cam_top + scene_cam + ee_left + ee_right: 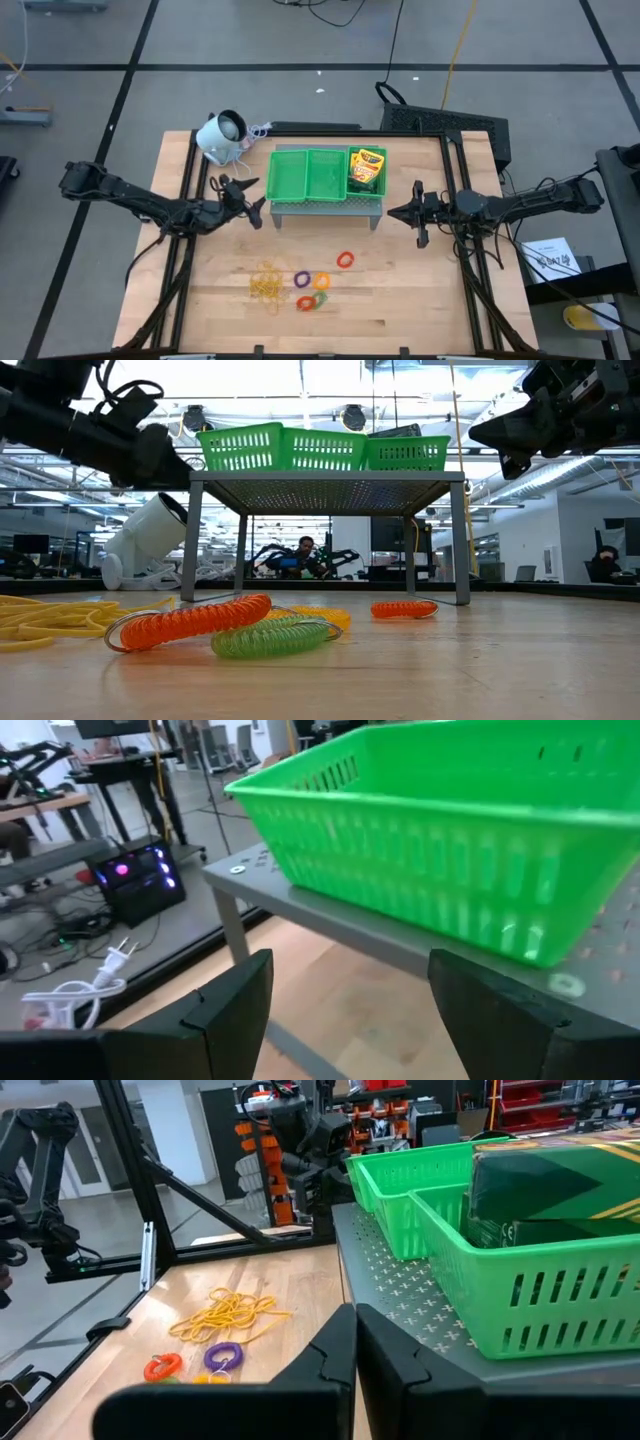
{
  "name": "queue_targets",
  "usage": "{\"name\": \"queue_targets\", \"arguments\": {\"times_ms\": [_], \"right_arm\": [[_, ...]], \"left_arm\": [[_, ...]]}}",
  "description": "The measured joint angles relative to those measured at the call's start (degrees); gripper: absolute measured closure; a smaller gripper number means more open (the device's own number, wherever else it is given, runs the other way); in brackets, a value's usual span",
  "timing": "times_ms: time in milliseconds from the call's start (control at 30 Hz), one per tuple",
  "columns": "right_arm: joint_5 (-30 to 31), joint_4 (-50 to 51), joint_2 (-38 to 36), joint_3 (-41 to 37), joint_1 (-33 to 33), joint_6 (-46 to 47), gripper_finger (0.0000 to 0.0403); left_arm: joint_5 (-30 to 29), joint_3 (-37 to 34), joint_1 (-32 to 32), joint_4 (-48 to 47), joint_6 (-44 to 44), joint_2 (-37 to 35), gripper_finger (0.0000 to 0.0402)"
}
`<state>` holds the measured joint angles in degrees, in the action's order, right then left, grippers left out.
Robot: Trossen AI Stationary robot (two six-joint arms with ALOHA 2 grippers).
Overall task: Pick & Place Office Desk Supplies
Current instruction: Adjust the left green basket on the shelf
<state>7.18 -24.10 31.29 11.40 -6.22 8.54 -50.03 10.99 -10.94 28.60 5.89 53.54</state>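
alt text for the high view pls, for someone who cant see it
Seen from above, three green baskets sit on a grey stand, the right one holding a crayon box. The open left pincer and shut right pincer hover on either side. Rubber bands and coloured rings lie on the wooden table.

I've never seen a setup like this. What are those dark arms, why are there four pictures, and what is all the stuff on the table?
It is a robot with two dark arms at a wooden table. One camera looks straight down, one sits at table height, and one rides on each wrist.

From above, the left gripper, fingers open, and the right gripper, fingers shut, sit either side of a small metal stand; neither holds anything. On the stand are three green baskets, with crayon boxes in the rightmost one.

On the wood lie yellowish rubber bands and coiled rings: red, purple, orange and green. The white camera-like device sits at the back.
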Motion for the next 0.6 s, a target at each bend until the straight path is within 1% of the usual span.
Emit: {"name": "queue_targets", "arguments": {"times_ms": [167, 267, 367, 467, 533, 600], "right_arm": [[0.0, 0.0, 0.0, 0.0, 0.0, 0.0, 0.0403], [0.0, 0.0, 0.0, 0.0, 0.0, 0.0, 0.0403], [0.0, 0.1, 0.0, 0.0, 0.0, 0.0, 0.0403], [0.0, 0.3, 0.0, 0.0, 0.0, 0.0, 0.0403], [0.0, 0.5, 0.0, 0.0, 0.0, 0.0, 0.0403], [0.0, 0.5, 0.0, 0.0, 0.0, -0.3, 0.0403]], "left_arm": [[0.0, 0.0, -0.6, 0.3, 0.1, -1.0, 0.0131], [-0.3, 1.7, -2.5, 0.2, -4.0, -3.9, 0.0131], [-5.0, 5.2, -5.2, -3.0, -10.0, -7.5, 0.0131], [-12.6, 8.9, -7.3, -6.5, -14.1, -10.3, 0.0131], [-13.2, 11.0, -7.6, -6.3, -14.9, -11.0, 0.0131], [-11.5, 12.2, -7.6, -6.3, -14.8, -10.9, 0.0131]]}}
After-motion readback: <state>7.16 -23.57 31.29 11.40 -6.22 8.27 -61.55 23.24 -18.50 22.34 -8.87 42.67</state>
